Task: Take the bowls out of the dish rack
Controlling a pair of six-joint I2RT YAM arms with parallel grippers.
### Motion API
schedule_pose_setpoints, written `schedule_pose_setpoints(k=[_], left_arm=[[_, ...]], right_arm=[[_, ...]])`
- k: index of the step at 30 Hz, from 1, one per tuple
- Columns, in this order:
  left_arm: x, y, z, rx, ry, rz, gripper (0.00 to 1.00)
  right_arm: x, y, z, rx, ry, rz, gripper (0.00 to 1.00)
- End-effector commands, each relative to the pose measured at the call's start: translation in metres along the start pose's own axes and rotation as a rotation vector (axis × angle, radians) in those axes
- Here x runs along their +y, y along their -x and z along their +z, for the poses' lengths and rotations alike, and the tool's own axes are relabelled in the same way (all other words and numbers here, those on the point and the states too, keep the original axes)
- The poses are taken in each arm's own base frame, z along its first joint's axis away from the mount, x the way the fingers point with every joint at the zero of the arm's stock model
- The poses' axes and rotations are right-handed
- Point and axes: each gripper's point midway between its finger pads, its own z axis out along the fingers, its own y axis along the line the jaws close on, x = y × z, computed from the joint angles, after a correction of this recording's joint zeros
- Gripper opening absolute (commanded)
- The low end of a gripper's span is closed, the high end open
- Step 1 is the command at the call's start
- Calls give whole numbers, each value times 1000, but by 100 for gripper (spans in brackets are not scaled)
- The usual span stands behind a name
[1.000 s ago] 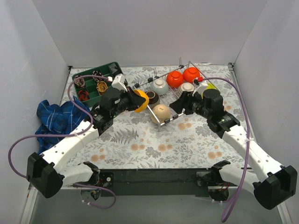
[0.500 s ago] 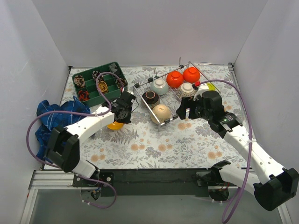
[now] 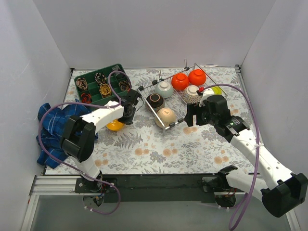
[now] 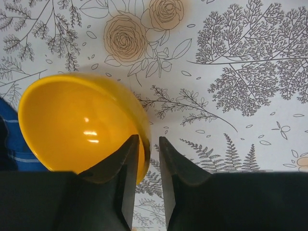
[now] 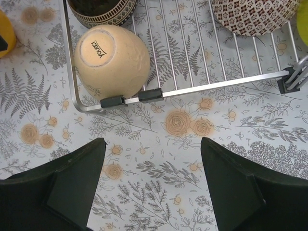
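Orange-yellow glossy bowl [image 4: 77, 130], rim pinched by L fingers [image 4: 120, 192], R fingers [image 5: 67, 183] spread wide nr wire rack [image 5: 216, 83]

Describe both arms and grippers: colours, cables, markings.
The left arm and right arm look alike: white links with black joint housings. A purple cable loops along each. The left gripper and right gripper are black, with broad matte fingers. No markings are visible.
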Motion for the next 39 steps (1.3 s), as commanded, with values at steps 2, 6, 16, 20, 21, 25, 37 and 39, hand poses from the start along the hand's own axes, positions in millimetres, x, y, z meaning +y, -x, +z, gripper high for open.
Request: schedule_pose_setpoints(k=[2,6,16,20,21,25,37,39], left_arm=[[7,22,-18,-77,10,-11,43],[12,33,-37,-127,3,-55,73],[15,43,-126,-334,-173,-283,98],[14,28,-145,-445,-266,-377,98],[12,19,-137,-453,-275,-392,98],[15,7,-149,-555,-336,-462,98],[33,-20,-160,-769,-350,-500,98],[33,-21,-162,-791,-366,-509,98]], right_arm=[[-4,14,-2,-17,-24,-67,90],[-7,24,3,-17,-48,-107,92],[-38,57,39,48,-196,-392,96],[-51,75,55,66,-257,-541,99],[-56,74,63,82,-274,-573,99],[-74,81,82,119,-341,-719,99],[-91,85,142,133,-312,-990,98],[-95,81,151,144,-312,-1007,98]])
